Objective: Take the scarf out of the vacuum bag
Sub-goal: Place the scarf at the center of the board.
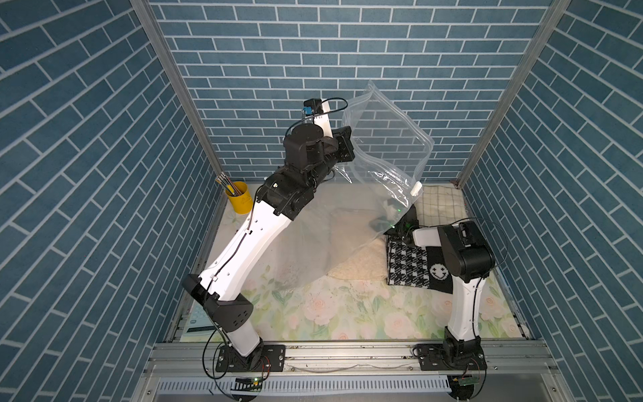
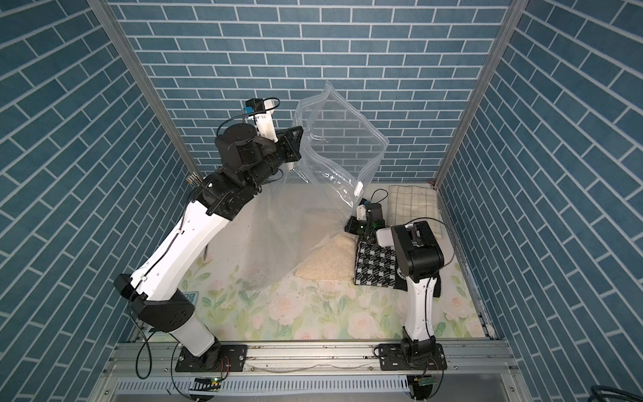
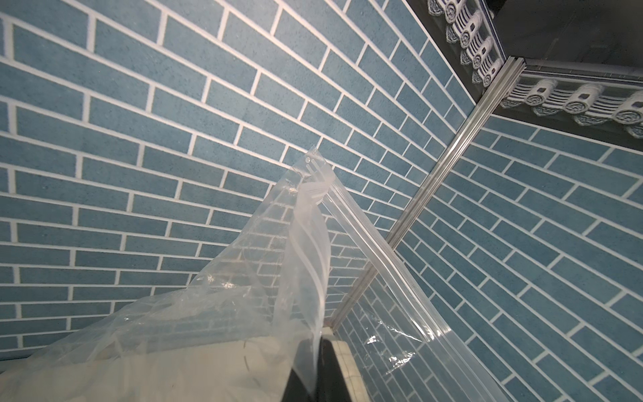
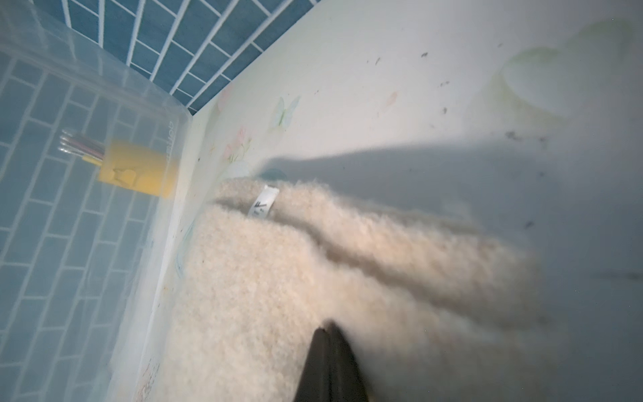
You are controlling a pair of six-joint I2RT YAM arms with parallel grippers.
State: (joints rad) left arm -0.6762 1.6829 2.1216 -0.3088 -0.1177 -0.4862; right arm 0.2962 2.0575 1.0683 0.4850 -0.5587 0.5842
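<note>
Clear plastic of the vacuum bag (image 1: 389, 146) is pinched high by the left end effector (image 3: 318, 362). The cream scarf (image 4: 313, 264) lies half inside it on the tabletop (image 1: 348, 313). With the right end effector (image 4: 328, 348) pressed together there, only fluff may be caught and the scarf lost.
</note>
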